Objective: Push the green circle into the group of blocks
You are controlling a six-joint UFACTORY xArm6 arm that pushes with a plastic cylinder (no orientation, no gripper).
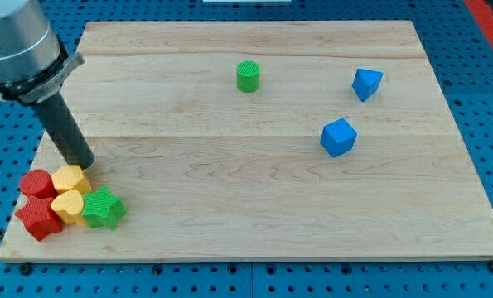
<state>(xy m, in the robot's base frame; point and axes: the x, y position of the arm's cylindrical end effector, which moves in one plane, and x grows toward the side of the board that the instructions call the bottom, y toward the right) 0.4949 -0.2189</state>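
The green circle (248,76) stands near the view's top, a little right of centre, on the wooden board (254,215). The group of blocks sits at the board's bottom left corner: a red block (36,183), a yellow block (70,178), a yellow heart (67,205), a red star (37,218) and a green star (103,208), all close together. My tip (85,164) rests on the board just above the yellow block at the group's upper right edge. It is far to the left of and below the green circle.
Two blue blocks lie on the view's right: one (366,83) near the top right, another (338,137) lower and further left. The arm's grey body (18,41) fills the view's top left corner. A blue perforated table surrounds the board.
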